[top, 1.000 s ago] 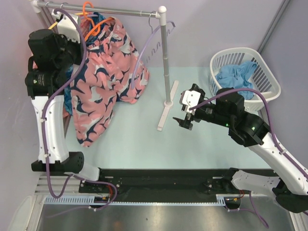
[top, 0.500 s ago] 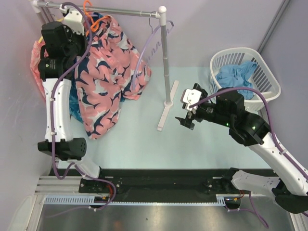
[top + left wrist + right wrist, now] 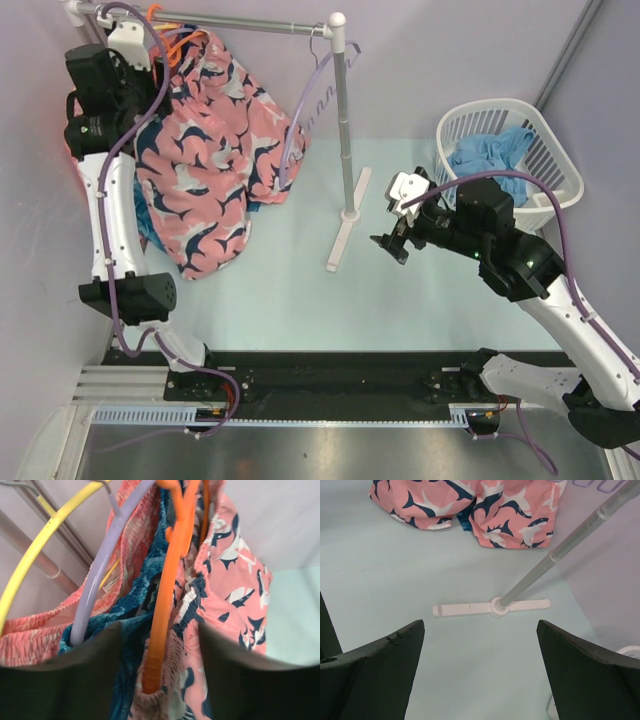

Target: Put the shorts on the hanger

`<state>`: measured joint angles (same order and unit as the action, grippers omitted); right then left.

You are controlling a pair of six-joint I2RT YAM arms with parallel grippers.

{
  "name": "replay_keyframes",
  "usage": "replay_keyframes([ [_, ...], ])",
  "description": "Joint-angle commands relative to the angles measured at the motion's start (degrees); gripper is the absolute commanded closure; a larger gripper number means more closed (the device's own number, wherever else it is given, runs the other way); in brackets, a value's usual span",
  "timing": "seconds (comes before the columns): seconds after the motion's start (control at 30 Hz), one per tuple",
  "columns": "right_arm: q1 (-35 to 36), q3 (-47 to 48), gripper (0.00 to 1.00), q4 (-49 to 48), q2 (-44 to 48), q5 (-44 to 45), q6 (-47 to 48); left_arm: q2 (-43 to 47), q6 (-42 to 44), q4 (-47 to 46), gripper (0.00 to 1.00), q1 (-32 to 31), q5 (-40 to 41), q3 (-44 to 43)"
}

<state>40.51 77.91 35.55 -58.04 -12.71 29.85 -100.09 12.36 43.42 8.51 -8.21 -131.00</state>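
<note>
The salmon-pink shorts (image 3: 215, 150) with navy and white shapes hang from the orange hanger (image 3: 183, 43) at the rack's left end. In the left wrist view the hanger (image 3: 167, 590) runs down into the shorts' gathered waistband (image 3: 180, 645). My left gripper (image 3: 160, 680) stands open around both, with a gap on each side. From above, the left gripper (image 3: 150, 55) is high, beside the rail. My right gripper (image 3: 392, 240) is open and empty over the table, and its wrist view has the gripper (image 3: 480, 670) near the rack's foot (image 3: 492, 606).
A rack rail (image 3: 250, 22) and post (image 3: 345, 120) stand at the back. A lavender hanger (image 3: 100, 580), a yellow hanger (image 3: 45, 535), teal shorts (image 3: 135, 600) and a coral garment (image 3: 30, 630) crowd the left end. A white basket (image 3: 560, 165) holds blue cloth at the right.
My left arm swung down a little and left to the rail, carrying hanger and shorts along. Its jaws have spread apart from the hanger. My right gripper shifted slightly right.
</note>
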Motion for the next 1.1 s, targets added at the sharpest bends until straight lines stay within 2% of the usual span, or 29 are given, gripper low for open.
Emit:
replay_keyframes([
  [0.0,-1.22,-0.21,0.00,-1.62,1.88,0.06,-2.95,3.31,-1.99,0.88,0.10,2.73,-7.43,-0.67],
  [0.07,-2.10,-0.74,0.00,-1.89,2.23,-0.21,-3.65,4.90,-2.51,2.01,0.00,3.87,-8.57,0.04],
  [0.2,-3.68,-1.62,0.00,-1.98,3.89,-0.56,-4.88,12.27,-3.66,1.67,0.00,7.38,-9.20,3.55],
  [0.37,-6.84,-2.93,0.00,-2.33,6.01,-0.48,-6.81,19.23,-2.61,2.19,0.00,8.80,-6.65,5.49],
  [0.47,-8.95,-4.07,0.00,-2.07,7.68,0.31,-8.74,23.18,-1.64,4.82,0.00,8.80,-10.15,7.24],
  [0.6,-12.82,-6.97,0.00,-1.45,10.57,0.85,-13.13,26.96,0.12,12.82,0.00,8.80,-23.50,12.15],
  [0.67,-14.84,-8.73,0.00,-0.92,12.85,-0.55,-16.65,32.38,1.08,15.20,0.00,8.71,-28.08,17.50],
  [0.77,-18.35,-13.56,0.00,-2.24,16.54,-1.17,-20.60,40.90,5.03,15.21,0.00,8.80,-29.14,36.27],
  [0.9,-20.91,-18.49,0.00,-2.94,19.19,-2.32,-23.60,47.25,6.53,16.96,0.00,8.71,-27.48,48.34],
  [1.07,-22.23,-24.73,0.00,-4.08,21.39,-1.10,-25.97,53.07,7.67,13.71,0.00,8.71,-24.05,59.87],
])
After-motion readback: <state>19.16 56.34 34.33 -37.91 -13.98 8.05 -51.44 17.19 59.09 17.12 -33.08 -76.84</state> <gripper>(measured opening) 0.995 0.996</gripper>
